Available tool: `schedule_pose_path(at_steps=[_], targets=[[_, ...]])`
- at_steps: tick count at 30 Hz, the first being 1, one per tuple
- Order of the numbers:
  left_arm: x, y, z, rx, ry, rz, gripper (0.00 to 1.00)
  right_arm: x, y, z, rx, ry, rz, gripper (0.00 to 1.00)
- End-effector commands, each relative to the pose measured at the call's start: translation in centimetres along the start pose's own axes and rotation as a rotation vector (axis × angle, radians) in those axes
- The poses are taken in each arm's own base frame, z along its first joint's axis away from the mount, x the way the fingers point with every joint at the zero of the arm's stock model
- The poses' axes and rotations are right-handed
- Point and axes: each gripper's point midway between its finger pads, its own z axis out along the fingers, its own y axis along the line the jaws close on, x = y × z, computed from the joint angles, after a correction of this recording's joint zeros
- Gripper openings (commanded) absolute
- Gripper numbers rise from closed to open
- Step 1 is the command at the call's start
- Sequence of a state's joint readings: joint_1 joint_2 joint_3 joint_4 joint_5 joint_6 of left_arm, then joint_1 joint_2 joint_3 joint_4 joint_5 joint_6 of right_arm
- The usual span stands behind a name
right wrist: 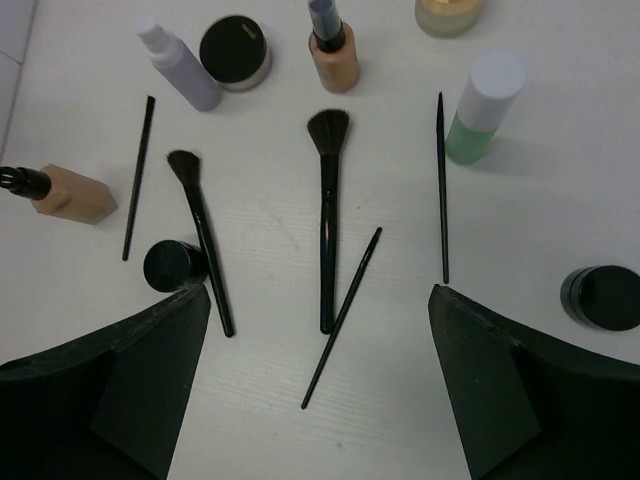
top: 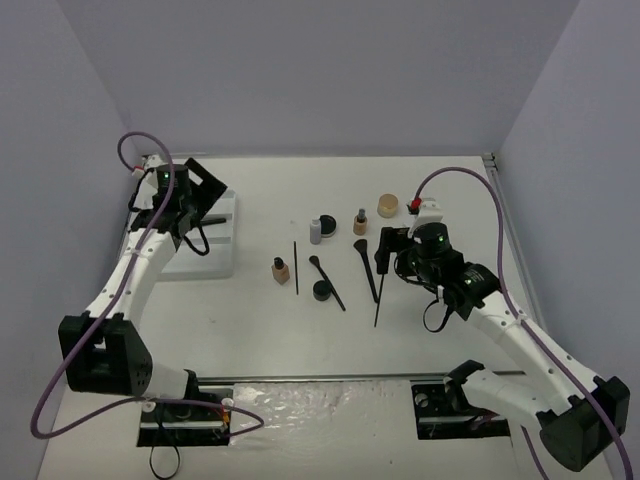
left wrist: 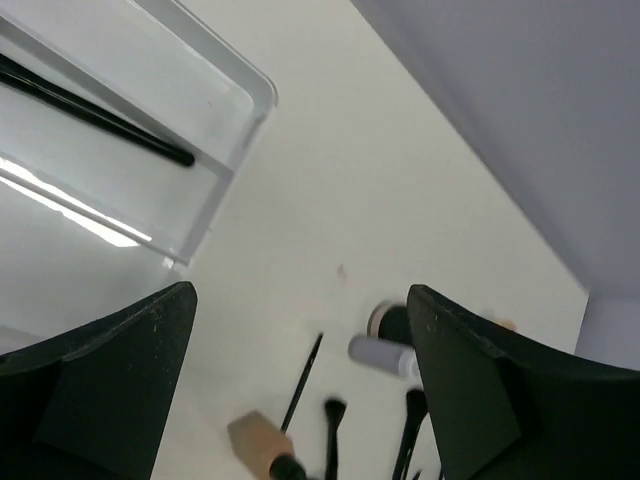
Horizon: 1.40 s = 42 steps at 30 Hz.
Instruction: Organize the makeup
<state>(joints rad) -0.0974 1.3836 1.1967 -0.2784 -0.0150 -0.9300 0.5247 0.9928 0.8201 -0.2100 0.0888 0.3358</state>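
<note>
Step in hand, as judged: sorting the slim items into the white ridged tray (left wrist: 250, 95), which sits by the left edge of the surface

- Left gripper (left wrist: 300, 330): above the tray, jaws wide apart, nothing between them. One thin black brush (left wrist: 100, 115) lies in a tray compartment, apart from the fingers
- Right gripper (right wrist: 320, 300): hovers over the loose makeup in the middle of the surface, toward the right edge; jaws spread, holding nothing
- Below the right gripper: powder brush (right wrist: 327, 220) lying lengthwise, thin liner brush (right wrist: 343, 315) slanted against its handle end; whether the two touch cannot be told from this view
- Also loose: angled brush (right wrist: 200, 235) touching a black pot (right wrist: 172, 265), two black pencils (right wrist: 138, 175) (right wrist: 442, 190), beige bottle (right wrist: 75, 195) standing upright, grey spray bottle (right wrist: 180, 65), green-white bottle (right wrist: 480, 110), tan compact (right wrist: 445, 12) toward the far edge

Most of the task remains, as judged

Next move calls for: right gripper down over one handle only, fingers across it, clear of the neighbouring liner; then a carry across to the tray, laid parallel to its ridges
</note>
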Motion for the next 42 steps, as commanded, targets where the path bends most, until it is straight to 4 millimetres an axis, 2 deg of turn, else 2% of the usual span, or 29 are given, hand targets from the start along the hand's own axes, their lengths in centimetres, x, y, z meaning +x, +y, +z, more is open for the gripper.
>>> schedule_pose_path(at_steps=[1, 3, 6, 9, 13, 19, 22, 24, 26, 28, 31, 37, 42], targets=[[2.5, 1.2, -5.5, 0.01, 0.079, 0.333, 0.91, 2.3, -0.2, 2.3, 0.038, 0.087, 0.052, 0.8], [3.2, 2.0, -7.4, 0.012, 0.097, 0.37, 0.96, 3.7, -0.5, 3.7, 0.066, 0.14, 0.047, 0.73], [4.0, 3.7, -9.3, -0.01, 0.122, 0.426, 0.97, 5.0, -0.4, 5.5, 0.084, 0.182, 0.045, 0.63], [3.9, 4.2, -10.8, -0.004, 0.116, 0.45, 0.97, 6.3, 0.1, 7.5, 0.093, 0.211, 0.048, 0.58], [4.3, 4.7, -11.8, -0.003, 0.13, 0.461, 0.97, 8.5, -0.1, 10.3, 0.136, 0.265, 0.027, 0.54], [5.0, 4.8, -12.5, 0.021, 0.16, 0.464, 0.97, 10.1, -0.1, 12.9, 0.172, 0.3, -0.008, 0.46], [5.1, 5.0, -12.8, 0.025, 0.158, 0.468, 0.97, 11.7, -0.6, 13.7, 0.202, 0.334, -0.028, 0.42], [5.2, 5.0, -13.0, 0.026, 0.163, 0.47, 0.97, 12.3, -0.7, 13.7, 0.215, 0.343, -0.045, 0.34], [5.2, 4.8, -13.2, 0.038, 0.165, 0.47, 0.97, 12.5, -0.4, 13.5, 0.218, 0.341, -0.058, 0.27], [5.1, 4.6, -13.3, 0.046, 0.164, 0.469, 0.97, 12.5, -0.6, 13.2, 0.226, 0.331, -0.058, 0.24], [5.2, 4.3, -13.2, 0.06, 0.166, 0.464, 0.97, 12.3, -0.9, 12.8, 0.245, 0.319, -0.05, 0.27], [5.7, 4.1, -12.9, 0.074, 0.186, 0.452, 0.97, 11.4, -1.2, 12.4, 0.259, 0.302, -0.065, 0.44], [5.6, 4.0, -13.1, 0.08, 0.182, 0.451, 0.97, 9.4, -0.3, 12.3, 0.24, 0.255, -0.081, 0.44]])
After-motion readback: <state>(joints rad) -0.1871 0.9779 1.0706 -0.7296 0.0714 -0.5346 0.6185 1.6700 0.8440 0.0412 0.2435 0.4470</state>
